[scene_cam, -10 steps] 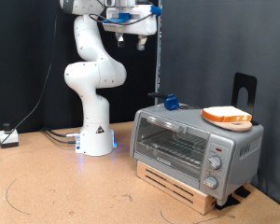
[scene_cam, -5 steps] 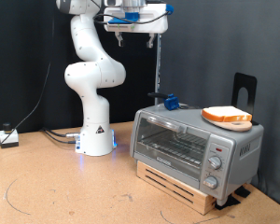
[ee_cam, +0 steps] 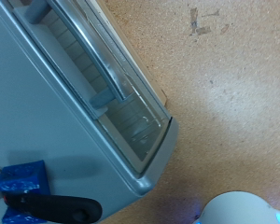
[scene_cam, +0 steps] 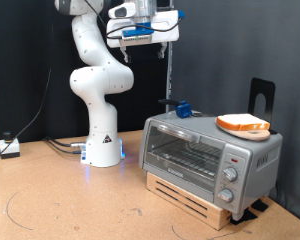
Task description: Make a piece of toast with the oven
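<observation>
Exterior view: end effector [scene_cam: 162, 44] high above oven [scene_cam: 210, 155], fingers wide open.

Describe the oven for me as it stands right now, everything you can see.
The oven is a boxy silver-grey countertop unit, its glass door shut, with a wire rack visible inside and two knobs down its front panel. It sits on a slatted wooden base. On its roof rest a plate carrying the piece of toast and a small blue object.

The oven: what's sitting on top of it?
On the oven lie a piece of toast on a wooden plate, and a small blue object near the back. The plate's middle is covered by the toast.
</observation>
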`<move>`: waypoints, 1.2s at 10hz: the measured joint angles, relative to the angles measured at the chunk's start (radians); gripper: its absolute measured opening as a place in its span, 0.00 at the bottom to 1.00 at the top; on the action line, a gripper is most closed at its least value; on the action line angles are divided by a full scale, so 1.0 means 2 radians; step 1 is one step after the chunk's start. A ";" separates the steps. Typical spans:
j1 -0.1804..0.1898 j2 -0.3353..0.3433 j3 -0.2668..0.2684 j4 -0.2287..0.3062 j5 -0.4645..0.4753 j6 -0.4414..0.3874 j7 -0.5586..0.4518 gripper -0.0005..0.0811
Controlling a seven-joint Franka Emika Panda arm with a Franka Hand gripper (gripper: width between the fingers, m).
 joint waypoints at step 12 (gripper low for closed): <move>0.031 0.008 -0.075 -0.091 0.025 0.072 -0.277 0.99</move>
